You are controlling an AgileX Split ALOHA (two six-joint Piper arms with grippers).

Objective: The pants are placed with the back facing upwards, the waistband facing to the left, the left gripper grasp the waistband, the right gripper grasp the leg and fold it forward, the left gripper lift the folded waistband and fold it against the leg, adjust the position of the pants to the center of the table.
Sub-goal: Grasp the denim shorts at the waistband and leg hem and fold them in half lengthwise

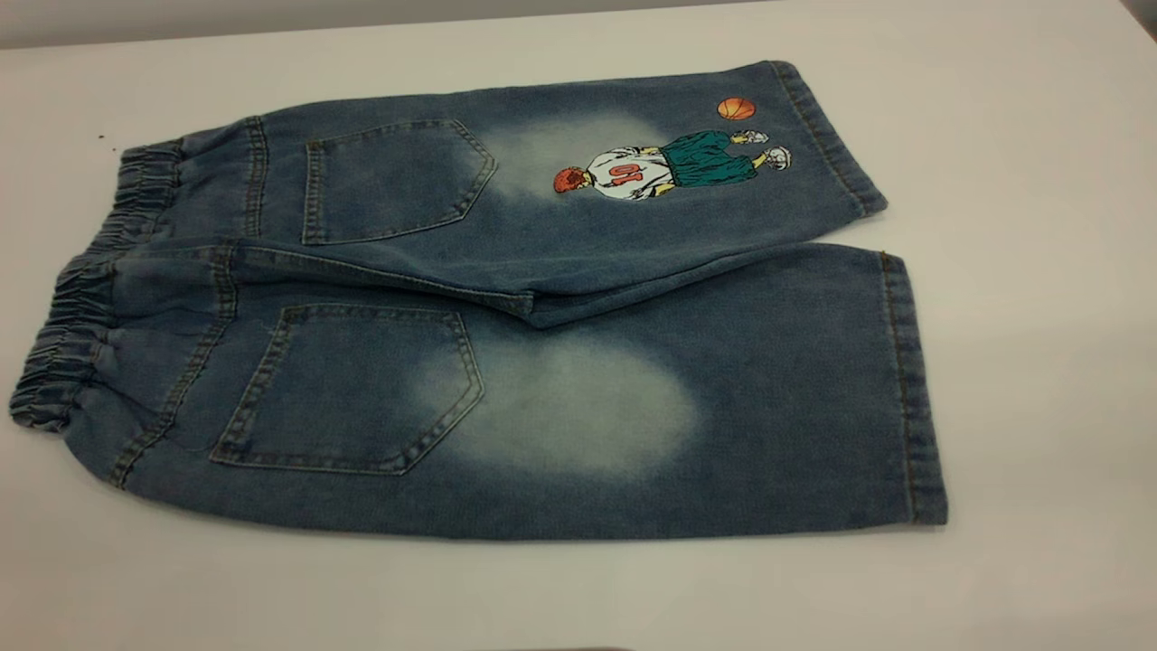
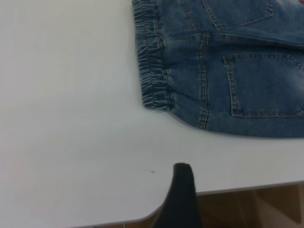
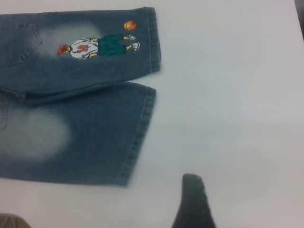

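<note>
Fingers: one dark tip of the left gripper [image 2: 183, 194] and one of the right gripper [image 3: 194, 202] show in the wrist views, both above bare worktop [image 1: 1039, 362] and off the cloth, so can't tell if spread or pressed together. Pants [image 1: 506, 307] lie flat, back up, mid-worktop, waistband [image 1: 68, 316] at 9 o'clock, hems at 3, plain leg [image 1: 723, 407] toward 6, print leg toward 12. Nothing done yet imo: no grasp, no fold; both folds and centring remain.

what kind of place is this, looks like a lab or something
Probably a robot test bench, not a home: a bare white table holding only denim pants laid flat, with a black end effector at the table's edge seen from a wrist camera.
</note>
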